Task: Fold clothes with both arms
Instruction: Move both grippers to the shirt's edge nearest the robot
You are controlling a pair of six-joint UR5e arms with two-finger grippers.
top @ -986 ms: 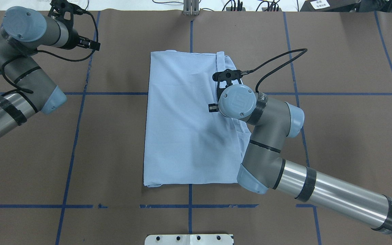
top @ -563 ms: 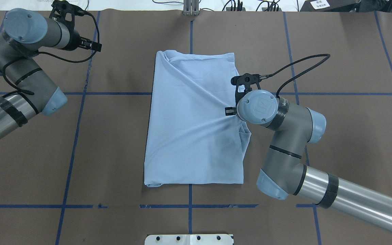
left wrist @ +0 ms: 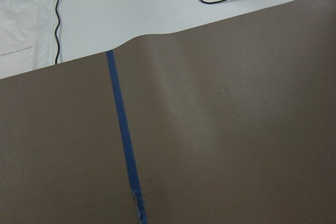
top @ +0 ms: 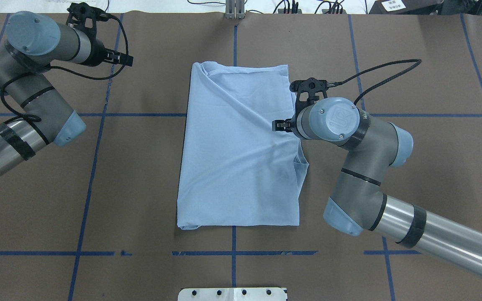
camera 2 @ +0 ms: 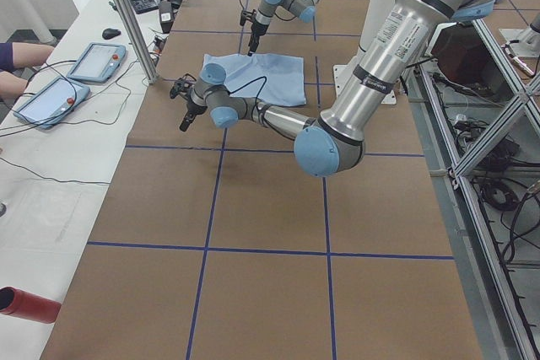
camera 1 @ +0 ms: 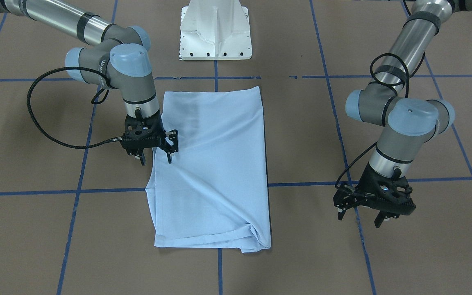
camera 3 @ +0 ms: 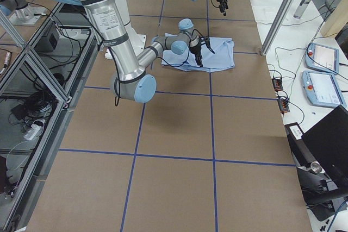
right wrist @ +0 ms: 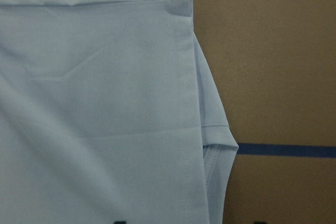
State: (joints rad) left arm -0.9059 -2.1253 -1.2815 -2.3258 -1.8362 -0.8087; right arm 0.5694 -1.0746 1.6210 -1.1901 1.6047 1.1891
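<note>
The right gripper [camera 1: 156,159] hung spread over the shirt's [top: 237,159] long side edge, pinching nothing. The left gripper [camera 1: 358,219], also spread, hung well apart over bare surface [top: 140,188]. The shirt lay mid-surface, folded into a strip. The lengthwise fold looked done; next, both grippers would likely need one end's corners.

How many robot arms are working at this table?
2. The left arm is off to the T-shirt's side over bare table; the right arm reaches over the T-shirt's edge.
</note>
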